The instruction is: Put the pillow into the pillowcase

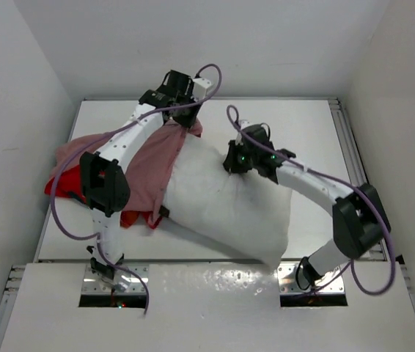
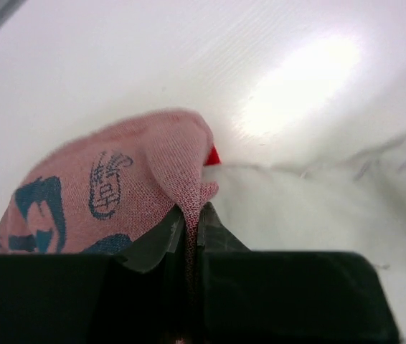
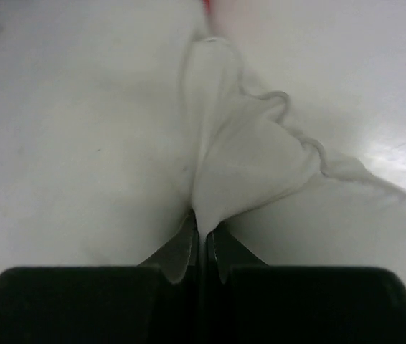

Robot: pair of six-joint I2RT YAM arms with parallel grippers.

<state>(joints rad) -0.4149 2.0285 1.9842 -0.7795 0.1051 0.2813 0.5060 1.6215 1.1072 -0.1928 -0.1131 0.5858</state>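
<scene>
Two arms reached over the flat white table. The large plain white puffy pillow lay diagonally across the table's middle. Its far-left end was overlapped by the pink-red printed fabric pillowcase, which spread toward the table's left edge. The top view did not show whether that end lay inside the cover. It also hid both sets of fingertips. The left wrist view showed the left gripper pinched tight on a fold of pillowcase, blue print facing the camera. The right wrist view showed the right gripper clamped on a pinched fold of the pillow's far side, lifted clear of the surface.
</scene>
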